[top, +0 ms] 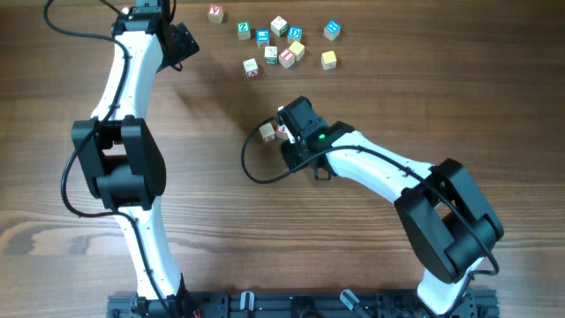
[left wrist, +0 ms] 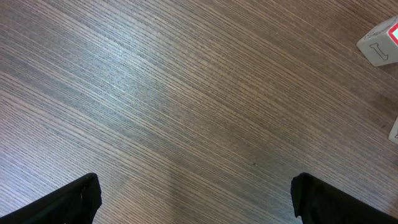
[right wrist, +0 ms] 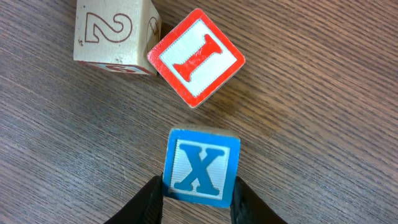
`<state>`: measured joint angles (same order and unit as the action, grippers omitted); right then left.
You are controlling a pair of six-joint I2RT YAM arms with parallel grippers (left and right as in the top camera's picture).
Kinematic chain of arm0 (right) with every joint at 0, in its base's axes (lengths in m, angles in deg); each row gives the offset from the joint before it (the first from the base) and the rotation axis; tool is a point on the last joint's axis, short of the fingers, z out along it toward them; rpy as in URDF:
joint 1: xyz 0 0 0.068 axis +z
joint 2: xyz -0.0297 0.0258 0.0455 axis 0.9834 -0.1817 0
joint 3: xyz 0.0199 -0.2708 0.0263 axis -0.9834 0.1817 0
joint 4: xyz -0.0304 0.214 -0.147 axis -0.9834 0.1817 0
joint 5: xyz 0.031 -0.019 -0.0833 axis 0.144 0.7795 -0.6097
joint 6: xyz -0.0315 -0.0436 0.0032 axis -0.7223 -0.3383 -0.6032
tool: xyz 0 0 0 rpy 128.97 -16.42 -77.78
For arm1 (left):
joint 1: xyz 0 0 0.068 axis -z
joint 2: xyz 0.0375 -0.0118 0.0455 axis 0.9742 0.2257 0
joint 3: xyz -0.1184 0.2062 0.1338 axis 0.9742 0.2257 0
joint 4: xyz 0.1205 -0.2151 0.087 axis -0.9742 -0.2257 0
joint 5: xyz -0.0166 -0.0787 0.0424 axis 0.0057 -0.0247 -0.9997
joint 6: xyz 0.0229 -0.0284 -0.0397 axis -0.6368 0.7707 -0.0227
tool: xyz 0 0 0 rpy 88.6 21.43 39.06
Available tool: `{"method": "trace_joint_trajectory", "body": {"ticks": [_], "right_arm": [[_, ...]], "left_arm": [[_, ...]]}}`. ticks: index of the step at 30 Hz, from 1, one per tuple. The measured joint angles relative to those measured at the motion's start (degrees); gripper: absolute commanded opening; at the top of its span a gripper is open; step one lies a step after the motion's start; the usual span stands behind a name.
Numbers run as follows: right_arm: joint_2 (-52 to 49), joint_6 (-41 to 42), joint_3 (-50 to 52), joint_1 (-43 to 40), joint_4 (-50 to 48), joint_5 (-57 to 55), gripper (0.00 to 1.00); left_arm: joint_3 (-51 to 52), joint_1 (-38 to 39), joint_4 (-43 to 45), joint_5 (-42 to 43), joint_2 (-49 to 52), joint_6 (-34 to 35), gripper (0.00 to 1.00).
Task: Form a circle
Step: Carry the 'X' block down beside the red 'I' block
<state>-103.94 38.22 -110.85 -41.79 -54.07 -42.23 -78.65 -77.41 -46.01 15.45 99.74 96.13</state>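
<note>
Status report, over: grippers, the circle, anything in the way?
Left gripper open over bare table. Right gripper shut on blue X cube, near red I cube and cream cube. Circle not closed yet. Nothing blocking; other cubes clustered apart.

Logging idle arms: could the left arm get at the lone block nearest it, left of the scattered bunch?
Probably yes. The left claw stands open close to that block, only bare table between; the right claw, on a blue block, is well clear.

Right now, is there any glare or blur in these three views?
Left wrist: pale glare washes the table at upper left, though the grain reads sharp. Right wrist: blue X cube crisp, no glare. Overhead: even light, only soft shadows beside the left arm.
</note>
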Motion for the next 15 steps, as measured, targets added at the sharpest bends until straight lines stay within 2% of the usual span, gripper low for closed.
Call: {"method": "trace_joint_trajectory", "body": {"ticks": [5,8,15], "right_arm": [[0.0,0.0,0.0,0.0,0.0,0.0,0.39],[0.0,-0.02,0.0,0.0,0.0,0.0,0.35],[0.0,-0.02,0.0,0.0,-0.2,0.0,0.35]], "left_arm": [[0.0,0.0,0.0,0.0,-0.02,0.0,1.0],[0.0,0.0,0.0,0.0,0.0,0.0,1.0],[0.0,0.0,0.0,0.0,0.0,0.0,1.0]]}}
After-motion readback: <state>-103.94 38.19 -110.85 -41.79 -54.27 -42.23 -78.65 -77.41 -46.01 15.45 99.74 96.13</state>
